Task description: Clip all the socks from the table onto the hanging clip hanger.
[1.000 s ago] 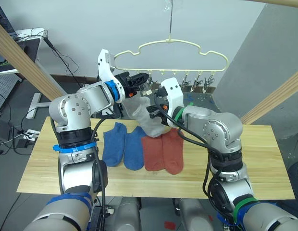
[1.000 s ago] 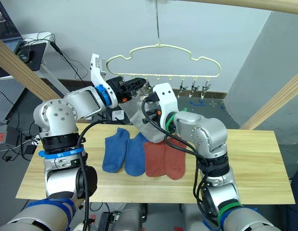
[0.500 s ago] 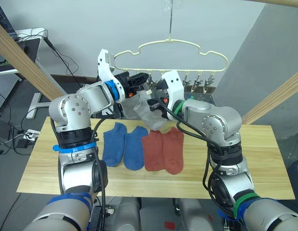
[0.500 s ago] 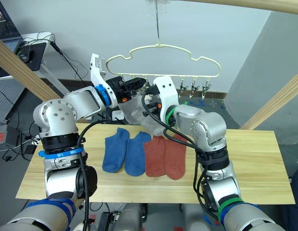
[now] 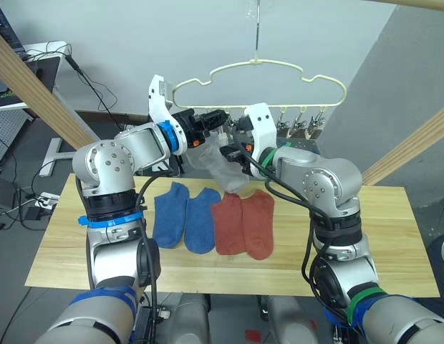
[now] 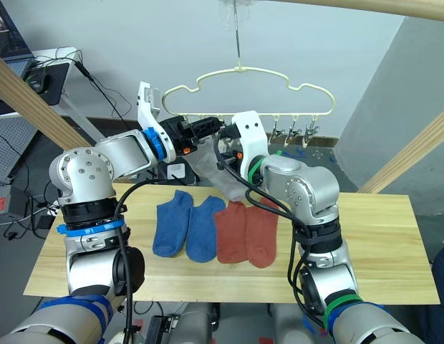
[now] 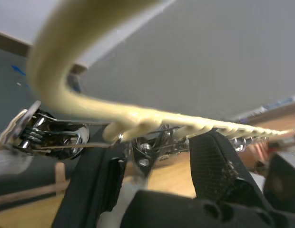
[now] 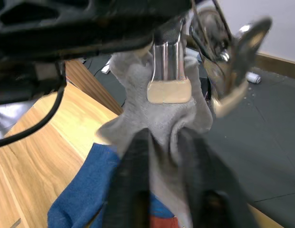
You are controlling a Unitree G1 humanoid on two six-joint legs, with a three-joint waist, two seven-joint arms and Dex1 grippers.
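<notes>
- Head views: the clip hanger (image 5: 258, 75) hangs above the far edge of the table (image 5: 394, 244), and both arms are raised to the left end of its clip row. The left gripper (image 5: 216, 120) sits at the clips there, and how far its fingers are apart can't be told from here. The right gripper (image 5: 233, 147) is just below it, opening around a grey sock (image 5: 220, 170) that droops from the clips toward the table.
- Also here: two blue socks (image 5: 185, 216) and two red socks (image 5: 243, 223) lie flat side by side on the table below the hanger, blue pair to the left of the red.
- Left wrist view: now the hanger's pale wire (image 7: 138, 116) runs right across, with a metal clip (image 7: 47, 135) dangling from it. The black fingers (image 7: 211, 164) stand apart on either side of a second clip (image 7: 143, 159), a gap showing between them; contact with it isn't clear.
- Right wrist view: this one shows the join. A clip's pad (image 8: 169, 90) bites the top of the grey sock, and the two black fingers (image 8: 133, 185) are parting around the fabric just below it. Another clip (image 8: 233, 71) hangs free beside it.
</notes>
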